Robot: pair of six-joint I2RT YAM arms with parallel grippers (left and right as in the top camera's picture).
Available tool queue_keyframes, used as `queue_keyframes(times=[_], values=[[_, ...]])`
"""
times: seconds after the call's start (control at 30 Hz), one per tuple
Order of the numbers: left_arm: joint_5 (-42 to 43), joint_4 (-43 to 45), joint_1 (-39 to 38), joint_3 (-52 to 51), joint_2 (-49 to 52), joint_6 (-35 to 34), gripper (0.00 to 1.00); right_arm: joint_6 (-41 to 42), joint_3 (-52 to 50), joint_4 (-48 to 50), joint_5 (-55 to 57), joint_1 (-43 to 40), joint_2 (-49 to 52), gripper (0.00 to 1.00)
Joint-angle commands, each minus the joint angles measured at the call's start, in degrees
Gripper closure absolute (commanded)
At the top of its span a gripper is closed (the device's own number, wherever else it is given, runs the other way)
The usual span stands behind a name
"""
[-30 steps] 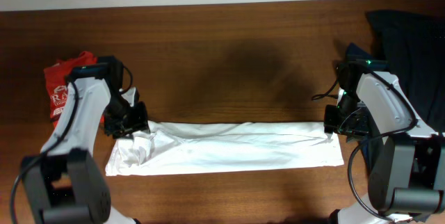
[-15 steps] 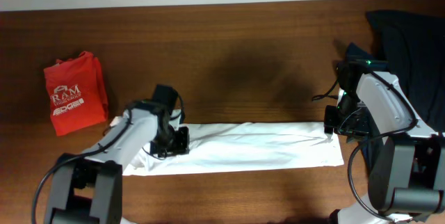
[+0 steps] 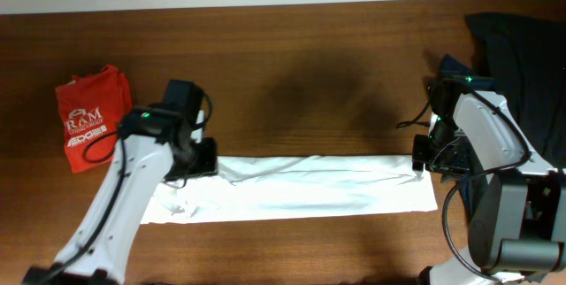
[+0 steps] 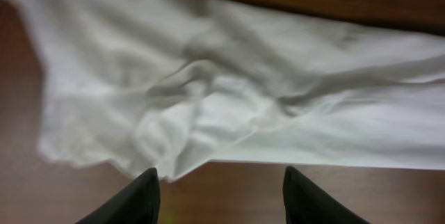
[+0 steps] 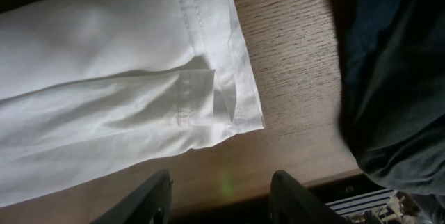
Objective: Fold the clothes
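Note:
A white T-shirt [image 3: 301, 192] lies folded into a long strip along the table's front, its left end rumpled [image 4: 181, 106] and its right end flat with a stitched hem [image 5: 201, 64]. My left gripper [image 3: 200, 157] hovers over the strip's left end; its fingers [image 4: 219, 200] are open and empty above bare wood just off the cloth's edge. My right gripper [image 3: 424, 157] is at the strip's right end; its fingers [image 5: 222, 200] are open and empty over the table beside the hem. A folded red shirt with white lettering [image 3: 93, 117] lies at the left.
A pile of dark navy or black clothes [image 3: 522, 64] sits at the right edge, also dark in the right wrist view [image 5: 396, 78]. The table's front edge [image 5: 306, 186] runs just below the strip's right end.
My left arm swung from the strip's far-left end inward over the cloth, then back a little left and up. The left end of the shirt now lies flatter. The right arm has not moved.

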Motion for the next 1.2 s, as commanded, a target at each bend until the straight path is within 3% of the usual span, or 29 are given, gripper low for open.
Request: queue_keyframes(times=[0.0,0.13,0.27,0.33,0.43,0.57,0.63,0.7,0.73,0.77,1.0,1.17], values=[[-2.97,-1.73,3.21,-3.76,-1.25,-2.34,0.44,0.24,-0.39,0.24,0.92,-0.46,-0.7,0.5],[-4.35,3.21,3.56,-11.87,-1.14,-2.56,0.44,0.24,-0.39,0.22,0.92,-0.46,-0.7,0.5],[-7.93,12.85,3.56,-18.51,-1.14,-2.54,0.5,0.24,-0.39,0.28,0.94,-0.46,-0.7,0.5],[-8.02,14.8,3.56,-19.98,-1.14,-2.54,0.58,0.24,-0.39,0.31,0.92,-0.46,-0.7,0.5],[-9.14,16.2,3.56,-20.44,-1.14,-2.54,0.59,0.24,-0.39,0.39,0.94,-0.48,-0.7,0.5],[-11.45,16.92,3.56,-20.48,-1.14,-2.58,0.71,0.24,-0.39,0.39,0.94,-0.46,-0.7,0.5],[-12.24,17.51,3.56,-20.48,-1.14,-4.04,0.72,0.24,-0.39,0.39,0.94,-0.46,-0.7,0.5],[-12.24,17.53,3.56,-20.48,-1.14,-4.87,0.83,0.24,-0.39,0.39,0.94,-0.48,-0.7,0.5],[-12.33,17.53,3.56,-20.48,-1.14,-4.87,0.96,0.24,-0.39,0.39,0.94,-0.48,-0.7,0.5],[-13.11,17.97,3.56,-20.48,-1.14,-4.87,0.99,0.24,-0.39,0.39,0.94,-0.48,-0.7,0.5],[-19.06,23.61,9.49,-20.33,-1.14,-8.31,0.99,0.24,-0.39,0.37,0.94,-0.46,-0.7,0.5],[-16.44,24.3,12.9,-21.57,-1.09,-8.5,0.97,0.26,-0.39,0.39,0.92,-0.46,-0.7,0.5]])
